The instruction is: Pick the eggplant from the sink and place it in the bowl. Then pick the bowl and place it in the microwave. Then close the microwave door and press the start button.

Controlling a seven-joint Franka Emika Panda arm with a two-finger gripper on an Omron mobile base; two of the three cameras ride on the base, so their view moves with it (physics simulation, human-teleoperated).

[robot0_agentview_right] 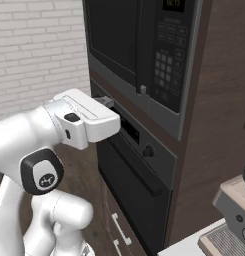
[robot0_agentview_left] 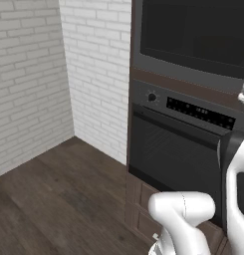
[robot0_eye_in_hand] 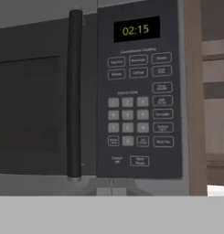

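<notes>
You are facing the microwave (robot0_eye_in_hand: 90, 96) head-on in the hand view: its door (robot0_eye_in_hand: 35, 100) is closed flush, with the dark vertical handle (robot0_eye_in_hand: 75, 93) running down between the window and the keypad (robot0_eye_in_hand: 138, 98). The display (robot0_eye_in_hand: 135, 30) reads 02:15, and though many button labels are too blurred to read, you can tell from the lettering that the wide key at the bottom is start. The door's left part is cut off by the frame edge, and the dark glass hides whatever is inside. In the right base view the gripper (robot0_agentview_right: 107, 101) points at the lower edge of the microwave, just above the oven (robot0_agentview_right: 136, 170); the white hand body covers most of it, yet the fingers are pressed together with nothing between them. Whether the tips touch the microwave you cannot tell. In the left base view the microwave sits at top right with its upper and right parts cut off, above the oven's knob (robot0_agentview_left: 152, 97) and a display strip. At lower right in the right base view a coffee machine (robot0_agentview_right: 229, 220) is partly cropped.
</notes>
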